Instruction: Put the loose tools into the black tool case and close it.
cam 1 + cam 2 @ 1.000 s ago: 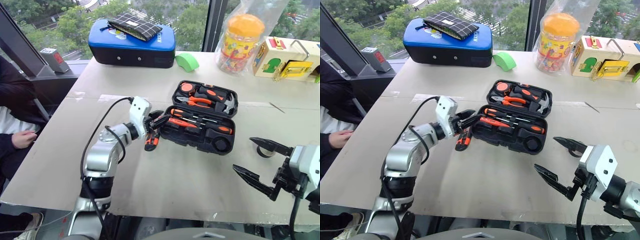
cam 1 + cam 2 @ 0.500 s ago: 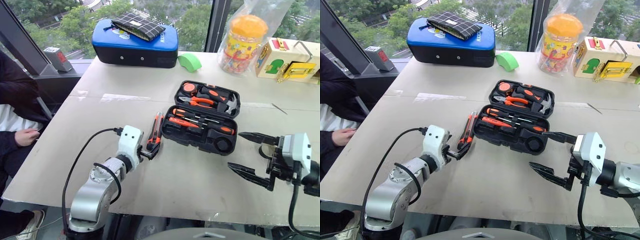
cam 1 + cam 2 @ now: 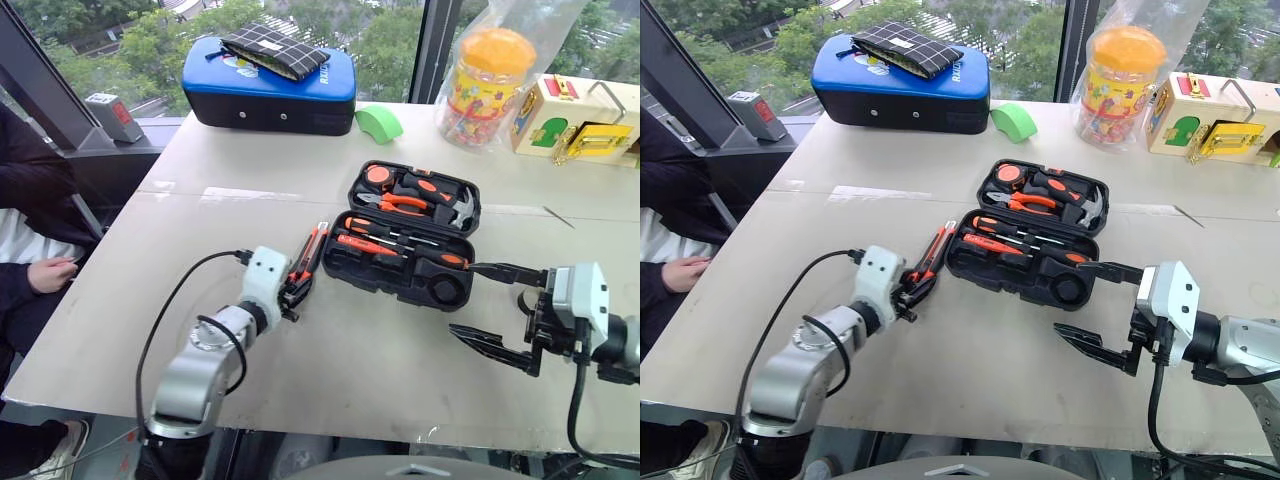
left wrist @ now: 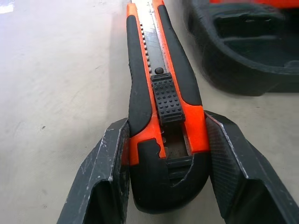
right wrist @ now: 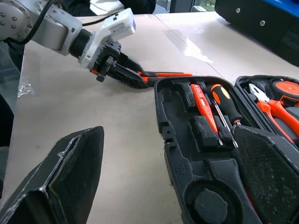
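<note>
**Knife between the left fingers, case lying open**

A pale table (image 3: 400, 350) by a window carries the open black tool case (image 3: 410, 245) near its middle. The utility knife (image 3: 306, 262) lies flat just beside the case's left wall. The left end effector (image 3: 293, 295) has its fingers on either side of the knife's butt; the left wrist view shows both pads (image 4: 112, 172) pressed against it. The right end effector (image 3: 505, 310) hangs wide open near the case's front right corner, empty. The right wrist view shows screwdrivers (image 5: 212, 109) seated in the case's recesses.

utility knife (image 4: 161, 93) tip cut off, person (image 3: 30, 225) half out of frame
</note>
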Tool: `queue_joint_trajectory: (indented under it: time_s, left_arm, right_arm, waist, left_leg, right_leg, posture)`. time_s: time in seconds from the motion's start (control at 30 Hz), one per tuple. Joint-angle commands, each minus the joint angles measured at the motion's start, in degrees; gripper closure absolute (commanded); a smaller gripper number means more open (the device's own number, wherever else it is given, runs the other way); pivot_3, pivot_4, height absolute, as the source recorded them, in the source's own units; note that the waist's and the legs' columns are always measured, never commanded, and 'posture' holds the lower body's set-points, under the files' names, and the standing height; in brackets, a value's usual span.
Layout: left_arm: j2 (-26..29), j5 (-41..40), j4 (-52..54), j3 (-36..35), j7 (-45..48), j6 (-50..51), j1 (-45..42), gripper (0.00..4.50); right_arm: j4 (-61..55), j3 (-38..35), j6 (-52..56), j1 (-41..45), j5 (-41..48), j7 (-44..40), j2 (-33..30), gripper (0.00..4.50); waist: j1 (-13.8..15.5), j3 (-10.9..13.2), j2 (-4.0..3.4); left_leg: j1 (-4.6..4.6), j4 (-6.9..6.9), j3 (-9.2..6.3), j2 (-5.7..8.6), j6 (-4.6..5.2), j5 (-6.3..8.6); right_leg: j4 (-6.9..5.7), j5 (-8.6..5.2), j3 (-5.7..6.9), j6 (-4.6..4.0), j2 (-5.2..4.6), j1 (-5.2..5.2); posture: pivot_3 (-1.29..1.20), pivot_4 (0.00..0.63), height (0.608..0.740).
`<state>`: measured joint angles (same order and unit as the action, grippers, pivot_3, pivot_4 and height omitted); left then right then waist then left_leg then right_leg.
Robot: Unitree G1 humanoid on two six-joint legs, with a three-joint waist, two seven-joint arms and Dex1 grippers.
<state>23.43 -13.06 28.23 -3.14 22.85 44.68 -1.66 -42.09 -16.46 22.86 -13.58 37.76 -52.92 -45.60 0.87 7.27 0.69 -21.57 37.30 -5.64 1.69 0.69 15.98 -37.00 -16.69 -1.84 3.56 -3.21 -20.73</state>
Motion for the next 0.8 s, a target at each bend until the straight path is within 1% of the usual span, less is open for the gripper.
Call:
queue_joint_trajectory:
  time_s: [0.03, 0.07, 0.1, 0.13, 0.2, 0.23, 0.3, 0.37, 0.4, 0.47, 0.57, 0.63, 0.7, 0.8]
  left_arm:
    - [6.40, -5.26, -1.58, -6.80, 11.98, -12.17, -5.28, 2.87]
    - [9.42, -6.45, -3.03, -6.35, 17.07, -14.24, -6.54, 2.87]
    - [12.32, -10.84, -4.72, -6.19, 24.09, -12.54, -8.80, 2.87]
    - [15.04, -11.32, -7.41, -4.71, 29.77, -14.94, -11.34, 2.87]
    - [19.27, -9.51, -14.17, 0.00, 41.00, -23.01, -16.99, 2.87]
    - [20.06, -8.36, -18.77, 2.72, 46.32, -26.92, -20.87, 2.87]
    - [19.70, -4.81, -29.78, 8.30, 55.00, -35.68, -29.27, 2.87]
    - [17.48, -0.94, -41.81, 13.24, 62.35, -46.30, -37.02, 2.87]
    - [15.30, 0.88, -48.65, 15.30, 64.87, -51.02, -41.44, 2.87]
    - [11.08, 3.79, -60.78, 18.33, 68.44, -59.06, -48.69, 2.87]
    - [7.56, 5.95, -72.86, 22.30, 69.65, -68.22, -54.80, 2.87]
    - [5.66, 7.17, -79.22, 25.23, 69.65, -73.89, -57.65, 2.87]
    - [4.43, 7.75, -83.55, 27.89, 69.65, -77.02, -59.62, 2.87]
    - [4.14, 9.46, -87.97, 30.20, 69.65, -80.89, -61.15, 2.87]
  right_arm:
    - [-0.53, 0.09, -2.03, -0.09, -0.78, 0.53, 1.03, 0.00]
    - [-0.48, 0.19, -2.17, -0.21, -0.87, 0.70, 1.41, 0.00]
    - [-0.39, 0.33, -2.37, -0.35, -1.12, 0.79, 1.71, 0.00]
    - [-0.33, 0.42, -2.63, -0.58, -1.41, 0.84, 1.94, 0.00]
    - [-0.27, 0.22, -2.90, -1.05, -1.82, 1.05, 2.27, 0.00]
    - [-0.40, -0.17, -3.00, -1.40, -1.89, 1.19, 2.34, 0.00]
    - [-0.96, -1.39, -2.96, -2.39, -1.57, 1.48, 2.41, 0.00]
    - [-1.70, -2.66, -3.09, -3.86, -1.68, 1.64, 2.33, 0.00]
    - [-2.50, -3.55, -2.99, -4.99, -1.63, 1.95, 2.42, 0.00]
    - [-4.31, -5.29, -2.73, -7.39, -1.42, 2.88, 2.80, 0.00]
    - [-6.95, -7.13, -2.56, -10.68, -1.31, 4.01, 3.45, 0.00]
    - [-9.07, -8.28, -2.34, -13.26, -1.32, 5.11, 4.16, 0.00]
    - [-10.80, -9.02, -2.27, -15.38, -1.62, 6.19, 4.81, 0.00]
    - [-12.33, -9.59, -2.43, -17.48, -2.01, 7.46, 5.55, 0.00]
  waist:
    - [0.03, 0.04, -0.03]
    - [0.07, 0.05, -0.06]
    - [0.11, 0.05, -0.08]
    - [0.21, 0.05, -0.09]
    - [0.33, 0.09, -0.15]
    - [0.23, 0.10, -0.17]
    - [0.25, 0.11, -0.20]
    - [0.09, 0.13, -0.17]
    - [0.02, 0.12, -0.19]
    - [-0.08, 0.15, -0.14]
    - [-0.32, 0.17, -0.09]
    - [-1.03, 0.20, -0.05]
    - [-1.55, 0.21, -0.03]
    - [-1.83, 0.24, 0.01]
  left_leg:
    - [-0.01, 0.00, 0.00, 0.00, 0.00, 0.00]
    - [-0.02, 0.00, -0.03, 0.00, -0.01, 0.00]
    - [-0.04, 0.00, -0.04, 0.02, -0.02, -0.01]
    - [-0.05, -0.01, -0.04, 0.04, -0.03, -0.01]
    - [-0.07, -0.02, -0.03, 0.13, -0.04, -0.02]
    - [-0.07, -0.02, -0.02, 0.17, -0.04, -0.02]
    - [-0.08, -0.04, 0.05, 0.21, -0.07, -0.05]
    - [-0.12, 0.02, -0.02, 0.27, -0.08, -0.06]
    - [-0.13, 0.01, 0.02, 0.25, -0.07, -0.06]
    - [-0.15, 0.03, 0.02, 0.27, -0.01, -0.03]
    - [-0.18, 0.04, -0.02, 0.28, 0.04, -0.01]
    - [-0.17, 0.04, 0.00, 0.27, 0.10, 0.02]
    - [-0.17, 0.03, -0.04, 0.18, 0.13, 0.04]
    - [-0.15, 0.07, -0.03, 0.16, 0.14, 0.04]
  right_leg:
    - [0.00, 0.00, 0.01, 0.00, -0.01, 0.00]
    - [0.01, 0.00, 0.05, 0.00, 0.00, 0.00]
    - [0.08, 0.00, 0.10, -0.02, -0.02, 0.01]
    - [0.10, 0.00, 0.11, -0.02, -0.06, 0.01]
    - [0.20, 0.00, 0.27, -0.02, -0.08, 0.01]
    - [0.21, 0.00, 0.33, -0.02, -0.05, 0.02]
    - [0.23, 0.00, 0.34, -0.02, 0.02, 0.06]
    - [0.24, 0.00, 0.45, -0.01, 0.07, 0.04]
    - [0.24, 0.01, 0.39, -0.01, 0.12, 0.02]
    - [0.22, 0.00, 0.43, 0.00, 0.14, 0.02]
    - [0.21, 0.00, 0.46, 0.04, 0.21, 0.00]
    - [0.20, -0.01, 0.44, 0.05, 0.31, 0.00]
    - [0.16, -0.01, 0.46, 0.06, 0.34, -0.01]
    - [0.11, -0.01, 0.44, 0.06, 0.36, -0.01]
  posture:
    - [0.00, 0.150, 0.740]
    - [0.00, 0.150, 0.740]
    - [0.00, 0.150, 0.740]
    - [0.00, 0.150, 0.740]
    - [0.00, 0.150, 0.740]
    - [0.00, 0.150, 0.740]
    - [0.00, 0.150, 0.740]
    - [0.00, 0.150, 0.740]
    - [0.00, 0.150, 0.740]
    - [0.00, 0.150, 0.740]
    - [0.00, 0.150, 0.740]
    - [0.00, 0.150, 0.740]
    - [0.00, 0.150, 0.740]
    - [0.00, 0.150, 0.740]
